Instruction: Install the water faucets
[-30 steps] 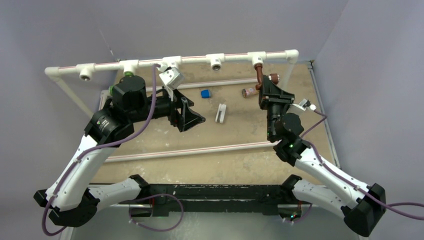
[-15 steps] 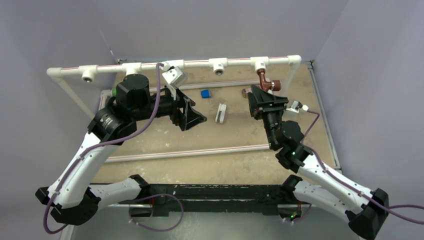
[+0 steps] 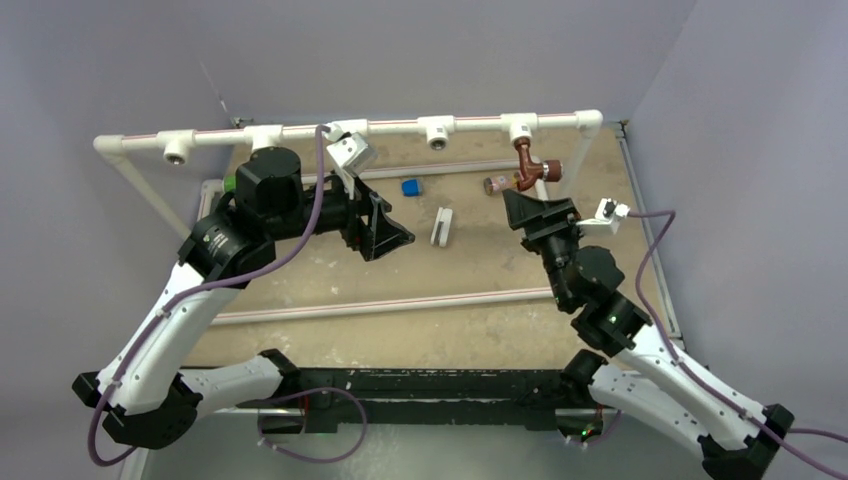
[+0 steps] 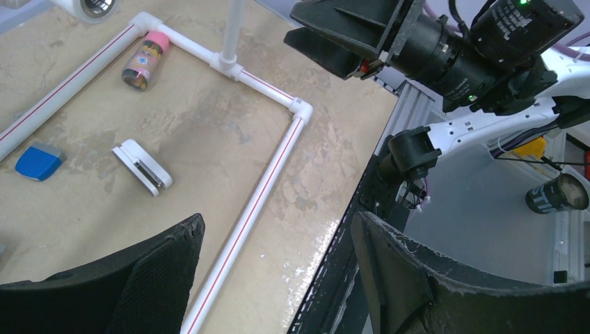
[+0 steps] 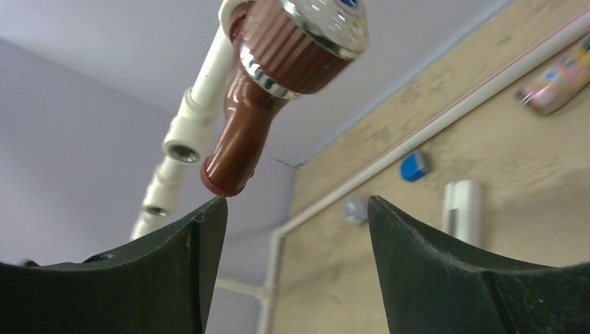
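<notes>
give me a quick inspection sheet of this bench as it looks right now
surface: tan board inside a white pipe frame
job's things: brown faucet hangs from the back rail; a green bit shows behind the left arm, too hidden to judge
clutter: blue block, white flat piece, pink-capped cylinder
grippers: left gripper open, empty; right gripper open just under the brown faucet, not clamping it
cables: purple cables run along both arms
surroundings: plain walls; dark can off the table's side
</notes>
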Tool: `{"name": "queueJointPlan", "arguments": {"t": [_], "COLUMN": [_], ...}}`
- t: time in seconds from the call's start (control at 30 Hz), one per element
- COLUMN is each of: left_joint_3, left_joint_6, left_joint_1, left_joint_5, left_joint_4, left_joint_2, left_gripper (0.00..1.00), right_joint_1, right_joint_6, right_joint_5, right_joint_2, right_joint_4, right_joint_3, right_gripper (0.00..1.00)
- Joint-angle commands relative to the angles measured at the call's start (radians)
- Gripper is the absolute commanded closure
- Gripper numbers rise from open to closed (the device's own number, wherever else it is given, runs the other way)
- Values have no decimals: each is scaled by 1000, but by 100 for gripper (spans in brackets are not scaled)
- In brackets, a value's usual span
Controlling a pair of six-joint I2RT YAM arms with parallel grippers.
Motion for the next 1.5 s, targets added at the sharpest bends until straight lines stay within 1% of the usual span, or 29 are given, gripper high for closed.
{"name": "queueJointPlan", "arguments": {"t": [0.0,0.03,0.1,0.23,0.27,0.37,0.4,0.43,0.53,0.67,0.73,0.87,0.93,1.03,1.17,1.37,1.47], "left_joint_3": [17,16,14,10,6,-2,-3,-4,-8,-20,-21,-21,-24,-32,-34,-29,-30], "left_joint_6": [16,16,17,18,18,18,17,17,15,16,17,18,20,21,21,21,23], "left_joint_1": [-5,-5,-5,-5,-5,-5,-5,-5,-5,-5,-5,-5,-6,-6,-5,-5,-6], "left_joint_5": [2,3,6,11,11,11,13,15,26,23,22,21,18,8,6,6,4], "left_joint_4": [11,12,14,16,20,25,25,27,27,32,31,30,29,29,26,24,24], "left_joint_2": [-8,-9,-9,-13,-17,-23,-24,-24,-31,-43,-47,-51,-55,-62,-64,-59,-57], "left_gripper": [23,23,23,23,23,23,23,23,23,23,23,23,23,23,23,23,23], "right_joint_1": [1,1,1,2,1,2,1,1,2,2,2,3,3,5,6,12,13], "right_joint_6": [-390,-516,-696,-1067,-1169,-1409,-1448,-1546,-1779,-2099,-2223,-2434,-2497,-2529,-2521,-2545,-2562], "right_joint_5": [-12,-33,-61,-67,-76,-66,-56,-41,-39,-75,-75,-90,-116,-131,-163,-168,-164], "right_joint_2": [-65,-74,-78,-48,-35,6,19,25,5,-52,-43,-8,14,49,73,121,144], "right_joint_4": [-100,-103,-138,-234,-283,-377,-396,-393,-313,-101,1,147,217,237,290,348,364], "right_joint_3": [75,84,121,176,190,226,231,232,207,143,127,90,74,78,69,51,55], "right_gripper": [24,23,22,14,13,10,9,8,4,4,4,3,3,3,3,4,6]}}
